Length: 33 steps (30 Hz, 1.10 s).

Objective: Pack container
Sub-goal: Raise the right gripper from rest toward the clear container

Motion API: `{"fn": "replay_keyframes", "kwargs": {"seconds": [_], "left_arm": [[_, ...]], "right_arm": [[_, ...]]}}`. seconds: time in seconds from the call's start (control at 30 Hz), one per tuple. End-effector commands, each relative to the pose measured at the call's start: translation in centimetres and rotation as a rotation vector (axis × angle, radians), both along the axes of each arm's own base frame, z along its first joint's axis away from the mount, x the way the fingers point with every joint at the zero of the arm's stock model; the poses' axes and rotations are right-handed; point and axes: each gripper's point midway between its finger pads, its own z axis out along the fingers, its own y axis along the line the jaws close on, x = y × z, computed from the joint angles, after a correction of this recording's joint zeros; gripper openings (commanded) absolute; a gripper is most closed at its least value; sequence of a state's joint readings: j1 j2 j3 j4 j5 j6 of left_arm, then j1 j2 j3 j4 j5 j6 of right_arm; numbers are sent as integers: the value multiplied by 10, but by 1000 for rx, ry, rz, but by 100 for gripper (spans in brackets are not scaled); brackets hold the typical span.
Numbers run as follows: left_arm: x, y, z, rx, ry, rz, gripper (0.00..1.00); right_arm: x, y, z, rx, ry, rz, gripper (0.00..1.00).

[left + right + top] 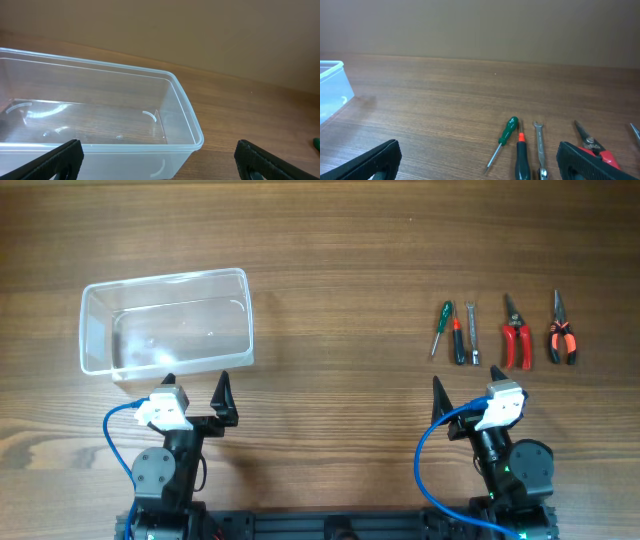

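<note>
Left gripper (196, 388) and right gripper (466, 400) sit spread and empty at the lower edge. Just above the left, the container (165, 281) stands empty, upper left; a nudge might slide it. Upper right, green screwdriver (441, 328), red screwdriver (458, 342), wrench (472, 335), cutters (515, 338) and pliers (562, 338) lie close together, so one grasp may catch two. Nothing blocks the desk (330, 300) between.

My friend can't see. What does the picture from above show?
An empty clear tub sits on the left of a wooden table; five small tools lie in a row on the right. The left hand and right hand are open near the bottom edge.
</note>
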<state>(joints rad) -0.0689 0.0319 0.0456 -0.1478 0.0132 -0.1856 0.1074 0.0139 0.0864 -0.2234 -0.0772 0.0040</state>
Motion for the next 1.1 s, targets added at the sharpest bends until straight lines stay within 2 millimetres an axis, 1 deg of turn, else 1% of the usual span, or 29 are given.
{"fn": "replay_keyframes", "kwargs": {"seconds": [0.0,0.6,0.63,0.67,0.8,0.87,0.93,1.0,1.07], "left_arm": [[1,2,-3,-12,6,10,100],[1,2,-3,-12,6,10,100],[1,2,-3,-12,6,10,100],[1,2,-3,-12,6,10,100],[1,2,-3,-12,6,10,100],[1,2,-3,-12,6,10,100],[1,2,-3,-12,6,10,100],[1,2,-3,-12,6,10,100],[1,2,-3,-12,6,10,100]], "right_arm": [[1,-2,2,19,-1,-15,100],[1,-1,3,25,-6,-14,100],[-1,6,2,78,11,21,100],[-1,9,4,127,12,33,100],[0,10,20,300,-14,24,100],[-2,13,27,292,-25,44,99],[-2,13,41,272,-29,46,99],[1,13,61,172,-11,53,99],[11,10,79,110,54,28,99]]}}
